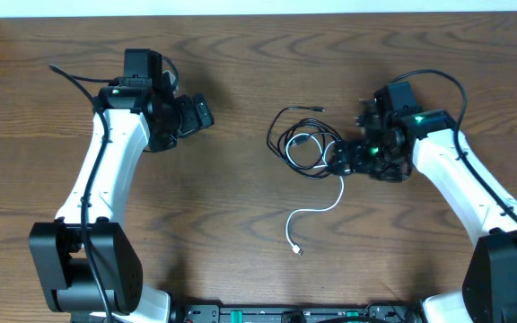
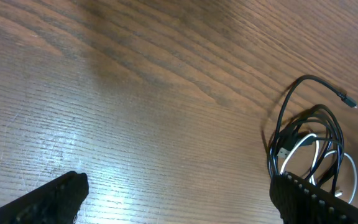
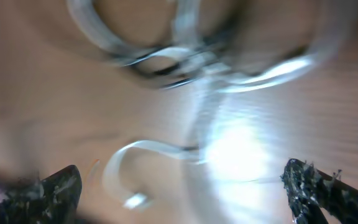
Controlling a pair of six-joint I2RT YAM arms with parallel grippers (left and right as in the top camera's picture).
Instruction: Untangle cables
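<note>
White cable (image 1: 316, 212) trails from the black cable (image 1: 283, 136) coil toward me, plug end loose on the table (image 1: 240, 233). My right gripper (image 1: 342, 160) is at the coil's right edge, fingers spread wide. That wrist view is blurred, so I can't tell contact. Left gripper (image 1: 202, 113) is well left of the coil, spread, holding nothing. The black plug end lies just beyond the coil.
</note>
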